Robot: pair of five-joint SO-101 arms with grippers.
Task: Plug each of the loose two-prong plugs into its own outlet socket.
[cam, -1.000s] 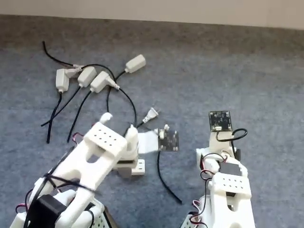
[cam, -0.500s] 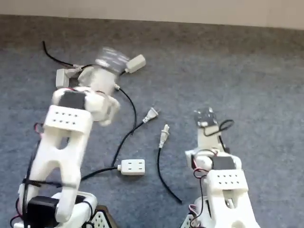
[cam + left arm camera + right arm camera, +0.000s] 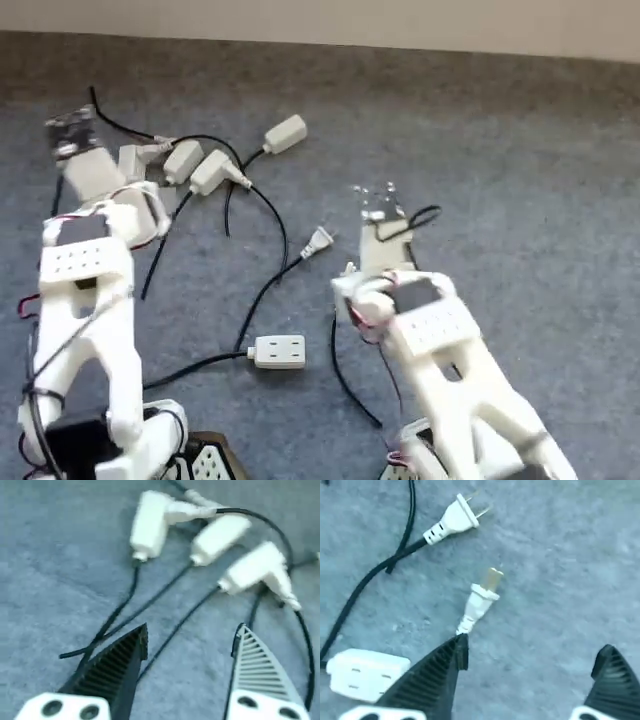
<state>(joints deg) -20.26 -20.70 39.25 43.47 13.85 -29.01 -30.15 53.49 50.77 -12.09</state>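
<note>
High view, left arm (image 3: 85, 290) outstretched, right end effector (image 3: 535, 650) spread over plug (image 3: 480, 602)

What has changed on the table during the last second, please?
The left tool swung away from the middle to the far-left sockets. The right tool moved leftward over a loose plug. Both are open, holding nothing. Nothing else moved.

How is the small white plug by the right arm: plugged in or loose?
Loose. The plug lies flat on the carpet, prongs bare, apart from the white outlet block.
</note>
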